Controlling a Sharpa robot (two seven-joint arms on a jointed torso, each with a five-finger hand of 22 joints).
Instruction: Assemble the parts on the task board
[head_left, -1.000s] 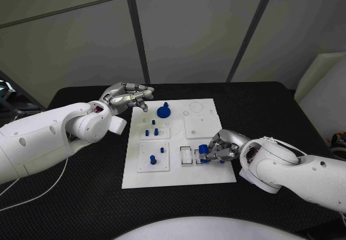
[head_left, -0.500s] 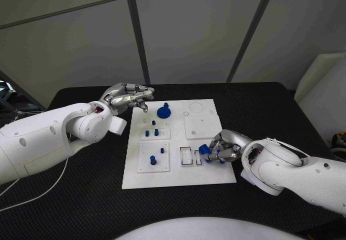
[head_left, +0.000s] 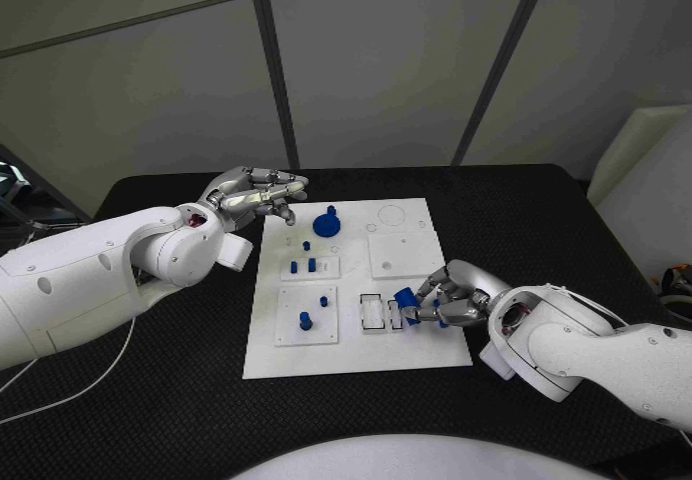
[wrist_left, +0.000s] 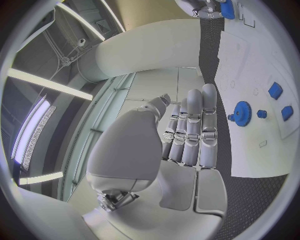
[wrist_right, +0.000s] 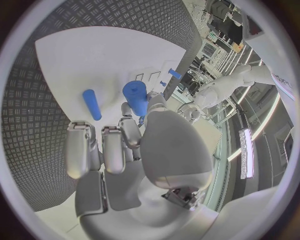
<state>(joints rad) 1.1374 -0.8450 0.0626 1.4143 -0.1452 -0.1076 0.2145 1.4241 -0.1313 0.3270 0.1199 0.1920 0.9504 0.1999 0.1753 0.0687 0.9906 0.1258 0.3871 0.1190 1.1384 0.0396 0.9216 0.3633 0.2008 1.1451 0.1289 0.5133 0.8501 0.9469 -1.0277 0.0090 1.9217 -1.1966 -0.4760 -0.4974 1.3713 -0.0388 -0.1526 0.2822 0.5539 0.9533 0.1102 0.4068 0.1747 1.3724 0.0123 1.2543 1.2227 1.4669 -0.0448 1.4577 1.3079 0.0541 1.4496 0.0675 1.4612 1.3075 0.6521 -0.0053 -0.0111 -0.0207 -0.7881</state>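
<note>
head view: the right hand (head_left: 450, 300) pinches a blue cylinder part (head_left: 408, 298) over the near right of the task board (head_left: 411, 345), just beside the slotted sockets (head_left: 375, 311). this looks like the insertion step; next it needs aligning and lowering. the left hand (head_left: 260, 193), fingers loosely curled and holding nothing, hovers at the board's far left corner.

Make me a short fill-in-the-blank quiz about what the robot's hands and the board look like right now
1. The right hand holds a small ____ part over the task board.
2. The board lies on a ____ table.
3. The blue gear sits on the board nearest the ____ hand.

Missing words: blue; black; left
</note>
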